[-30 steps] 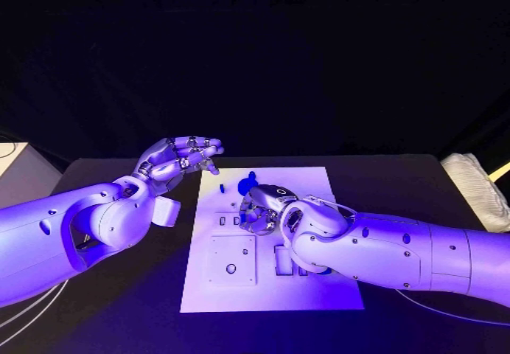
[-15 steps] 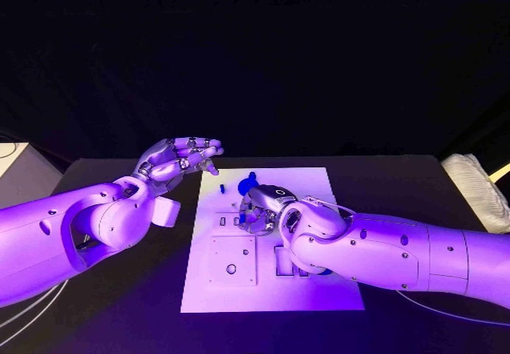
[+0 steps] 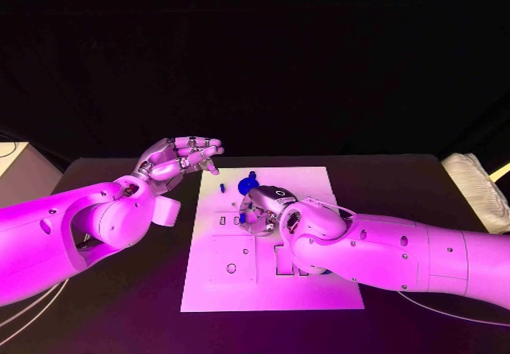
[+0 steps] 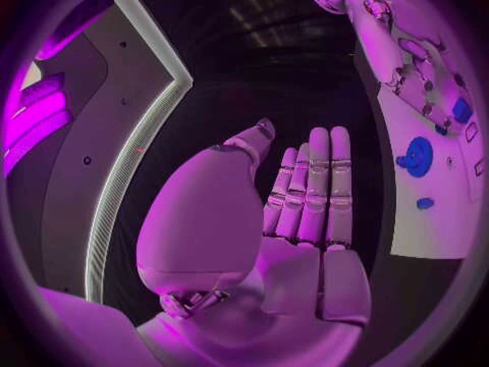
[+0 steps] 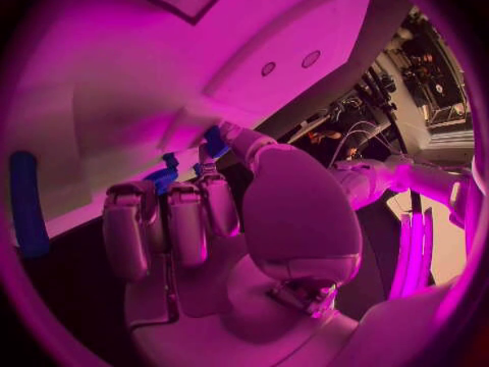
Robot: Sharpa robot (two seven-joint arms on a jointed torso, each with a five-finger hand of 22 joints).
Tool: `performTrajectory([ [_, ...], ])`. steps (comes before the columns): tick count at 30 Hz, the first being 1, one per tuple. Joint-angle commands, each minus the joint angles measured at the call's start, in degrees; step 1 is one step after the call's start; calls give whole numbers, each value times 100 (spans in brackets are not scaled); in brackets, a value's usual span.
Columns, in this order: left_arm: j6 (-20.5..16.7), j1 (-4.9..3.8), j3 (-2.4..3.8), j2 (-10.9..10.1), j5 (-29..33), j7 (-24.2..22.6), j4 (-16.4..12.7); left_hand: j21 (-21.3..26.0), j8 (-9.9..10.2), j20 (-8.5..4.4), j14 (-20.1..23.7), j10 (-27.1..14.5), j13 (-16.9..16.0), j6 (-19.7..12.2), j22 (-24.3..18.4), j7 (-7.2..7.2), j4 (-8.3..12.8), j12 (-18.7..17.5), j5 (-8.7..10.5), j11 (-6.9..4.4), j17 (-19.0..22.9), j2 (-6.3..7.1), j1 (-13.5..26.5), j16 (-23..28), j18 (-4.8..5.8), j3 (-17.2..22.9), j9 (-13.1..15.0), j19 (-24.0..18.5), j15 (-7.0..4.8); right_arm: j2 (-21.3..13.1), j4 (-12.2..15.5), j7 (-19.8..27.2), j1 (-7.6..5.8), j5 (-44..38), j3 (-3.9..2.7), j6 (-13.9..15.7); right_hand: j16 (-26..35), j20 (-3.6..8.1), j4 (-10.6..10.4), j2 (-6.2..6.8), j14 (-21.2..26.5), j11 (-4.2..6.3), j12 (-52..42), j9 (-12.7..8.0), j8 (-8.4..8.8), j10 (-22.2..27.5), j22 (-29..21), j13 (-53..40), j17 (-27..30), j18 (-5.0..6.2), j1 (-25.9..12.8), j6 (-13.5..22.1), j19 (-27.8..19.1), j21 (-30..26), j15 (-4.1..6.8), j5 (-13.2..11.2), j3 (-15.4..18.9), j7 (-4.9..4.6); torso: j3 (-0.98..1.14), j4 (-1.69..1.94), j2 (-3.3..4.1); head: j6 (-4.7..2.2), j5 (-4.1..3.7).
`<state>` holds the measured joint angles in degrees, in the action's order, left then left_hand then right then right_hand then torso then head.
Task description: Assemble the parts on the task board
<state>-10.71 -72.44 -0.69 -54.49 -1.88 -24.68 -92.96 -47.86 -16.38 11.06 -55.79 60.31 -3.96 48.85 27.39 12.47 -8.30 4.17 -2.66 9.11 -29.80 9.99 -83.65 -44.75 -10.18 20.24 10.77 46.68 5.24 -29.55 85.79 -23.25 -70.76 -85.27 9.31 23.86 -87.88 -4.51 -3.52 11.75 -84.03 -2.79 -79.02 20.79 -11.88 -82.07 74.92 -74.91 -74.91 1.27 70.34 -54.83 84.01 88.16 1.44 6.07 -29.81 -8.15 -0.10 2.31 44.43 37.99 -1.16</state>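
The white task board (image 3: 266, 291) lies mid-table. My right hand (image 3: 260, 210) hovers low over its upper half, fingers curled down. It pinches a small blue part (image 5: 209, 143) between thumb and fingertips above the board (image 5: 112, 98). A round blue part (image 3: 250, 181) and a small blue peg (image 3: 222, 188) sit near the board's far edge, and both show in the left wrist view: the round part (image 4: 418, 155) and the peg (image 4: 426, 203). My left hand (image 3: 175, 158) is raised beside the board's far left corner, fingers (image 4: 310, 187) slightly bent and close together, holding nothing.
A pale folded cloth (image 3: 473, 192) lies at the table's right edge and a white box (image 3: 21, 173) stands off the left side. White plates (image 3: 232, 259) occupy the board's left half. A long blue piece (image 5: 25, 204) lies on the board near my right hand.
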Motion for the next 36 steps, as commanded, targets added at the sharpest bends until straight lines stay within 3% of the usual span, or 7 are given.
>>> performTrajectory([
  [1,95,-5,3,5,-15,-22,-7,-29,33,-12,52,-14,-6,-40,7,4,13,-4,-12,-2,8,-13,64,-32,-18,20,6,-40,2,5,1,28,5,-80,1,-18,41,-63,-10,82,-465,-56,35,-18,45,7,1297,-479,-917,-55,-24,75,434,-41,-60,-25,42,-10,0,0,2,8,-2],
  [9,103,-5,3,5,-15,-21,-5,-29,33,-12,52,-14,-6,-40,7,4,13,-4,-12,-2,8,-13,64,-32,-18,20,6,-40,2,5,2,56,6,-82,4,64,54,-121,-116,171,-458,-107,91,-80,161,63,1268,-435,-894,-44,-132,246,410,-79,-111,-193,279,-55,1,0,2,22,-3],
  [22,64,-5,3,16,-194,107,35,-71,48,-10,-21,87,-33,-57,24,8,-34,56,-11,-15,-9,-3,168,-106,-25,-22,10,-28,-6,-170,182,323,15,-8,4,613,62,-130,-1274,-140,-454,-117,94,-116,251,70,1265,-436,-887,-39,588,277,404,-106,-119,-325,2577,-61,-1,22,-5,35,-4],
  [29,-113,-5,3,22,-736,811,129,-586,-397,-237,-715,798,-833,22,244,-190,-522,1388,8,-288,-534,4,803,-1178,-34,-550,277,445,-270,-678,478,1404,-90,1109,-52,863,105,-147,-1261,-376,-433,-127,151,-125,250,124,1149,-391,-805,4,954,238,309,-255,-132,-158,2491,-72,-5,0,-24,58,24],
  [32,-79,-7,4,39,-1153,1355,212,-945,-748,-354,-1476,906,-1445,139,434,-336,-630,2287,-22,-439,-1694,-14,873,-2185,-42,-726,475,675,-412,-939,540,1854,-194,1910,-72,699,134,-138,-1241,-376,-419,-115,201,-118,222,168,1109,-352,-753,18,1049,200,277,-309,-120,78,2463,-60,-2,-12,-37,47,45],
  [34,59,-9,5,57,-1503,1790,275,-1751,-1085,-467,-2124,798,-2093,191,1524,-439,-719,3180,-3,-559,-2888,-87,903,-3011,128,-819,701,1386,-515,-1109,569,2086,-259,2430,-80,562,133,-136,-1241,-377,-420,-114,202,-117,216,171,1115,-352,-757,16,1058,195,281,-303,-119,107,2459,-58,4,-23,-52,49,64],
  [36,242,-24,6,89,-1982,2397,335,-2008,-1381,-522,-2222,380,-2694,38,1795,-475,-758,3943,-10,-596,-3156,-223,806,-3208,163,-816,949,1453,-553,-1309,588,2330,-336,2901,-86,396,133,-133,-1247,-381,-421,-111,205,-113,203,176,1121,-350,-762,14,1066,185,286,-297,-115,189,2453,-55,12,-30,-75,55,92],
])
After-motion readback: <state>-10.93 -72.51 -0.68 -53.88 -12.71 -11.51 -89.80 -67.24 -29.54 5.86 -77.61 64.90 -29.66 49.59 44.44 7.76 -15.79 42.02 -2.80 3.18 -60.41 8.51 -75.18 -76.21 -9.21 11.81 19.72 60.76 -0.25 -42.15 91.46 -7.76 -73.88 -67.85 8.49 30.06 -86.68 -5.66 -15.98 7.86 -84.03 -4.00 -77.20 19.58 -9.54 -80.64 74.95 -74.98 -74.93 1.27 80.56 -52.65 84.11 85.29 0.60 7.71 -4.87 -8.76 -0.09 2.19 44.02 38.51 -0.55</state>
